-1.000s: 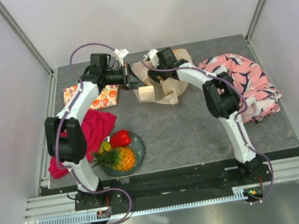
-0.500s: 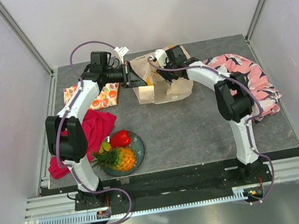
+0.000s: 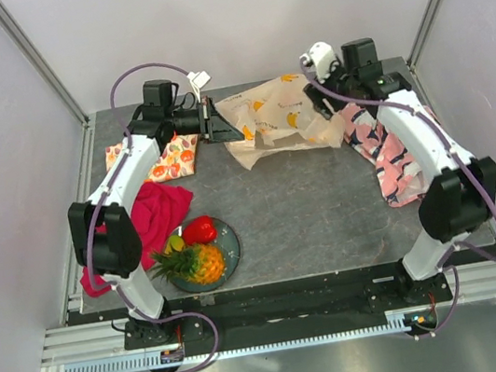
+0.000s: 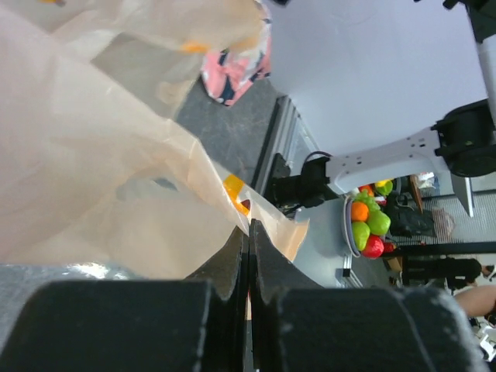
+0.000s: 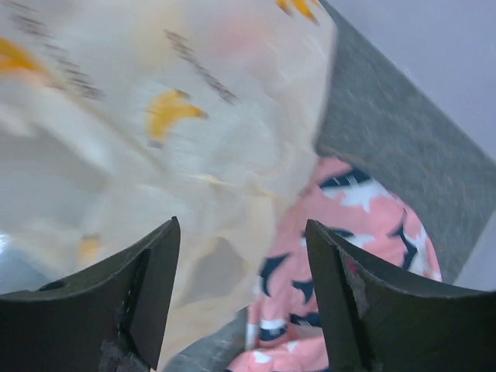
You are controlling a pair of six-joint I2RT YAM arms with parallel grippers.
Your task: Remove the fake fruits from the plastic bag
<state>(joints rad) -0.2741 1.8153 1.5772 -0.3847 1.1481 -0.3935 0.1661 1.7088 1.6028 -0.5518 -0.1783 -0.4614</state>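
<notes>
The plastic bag (image 3: 273, 118), cream with yellow bananas, hangs spread above the back of the table. My left gripper (image 3: 220, 124) is shut on its left edge. The left wrist view shows the jaws (image 4: 249, 232) pressed together on a fold of the bag (image 4: 93, 178). An orange and red patch (image 4: 236, 191) shows at that fold; I cannot tell whether it is fruit or print. My right gripper (image 3: 323, 104) hangs open at the bag's right end, over the bag (image 5: 155, 116) and pink cloth (image 5: 364, 232), with nothing between its fingers (image 5: 242, 232). A pineapple (image 3: 200, 263) and red pepper (image 3: 200, 229) sit on a dark plate (image 3: 230, 245).
A pink patterned cloth (image 3: 392, 155) lies at the right under my right arm. An orange-fruit-printed cloth (image 3: 165, 161) and a red cloth (image 3: 154, 215) lie at the left. Cell walls stand close behind the bag.
My right arm has swung out to the right and back, and the bag has been drawn out rightward, now spread wide. The left gripper has kept its hold in place.
</notes>
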